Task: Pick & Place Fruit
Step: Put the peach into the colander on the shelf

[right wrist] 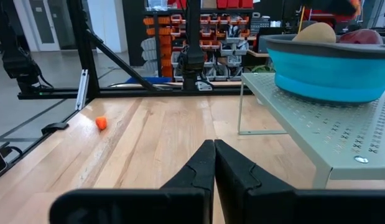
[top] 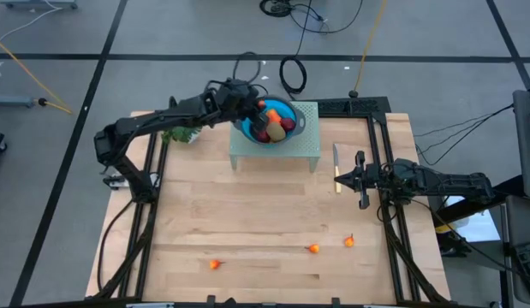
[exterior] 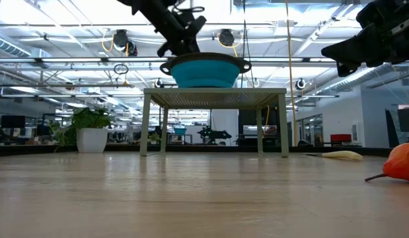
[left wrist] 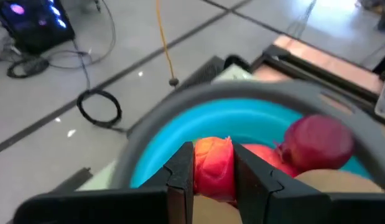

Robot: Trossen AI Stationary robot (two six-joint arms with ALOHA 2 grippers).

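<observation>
A blue bowl with a grey rim (top: 266,121) stands on a pale green perforated rack (top: 307,145) at the table's far side. My left gripper (left wrist: 212,155) is over the bowl, shut on a longer orange-red piece (left wrist: 214,165). A dark red round fruit (left wrist: 320,140) and a brown kiwi-like oval (left wrist: 341,183) lie in the bowl. Three tiny orange-red pieces (top: 215,264) (top: 313,249) (top: 349,241) rest on the table near its near edge. My right gripper (right wrist: 214,155) is shut and holds nothing, hovering right of the rack near the knife (top: 336,167). My left gripper pinches the orange-red piece between its two fingers (left wrist: 183,168), which lie on its two sides (left wrist: 204,163). The fingers come slanting down from the table's left. The piece sits inside the bowl's rim; whether its lower end rests on the other fruit, I cannot tell.
A green leafy bunch (top: 181,134) lies left of the rack under my left arm. The slim yellow-handled knife lies right of the rack. Black frame rails (top: 380,154) run along the table's sides. The wooden table's middle (top: 265,214) holds nothing.
</observation>
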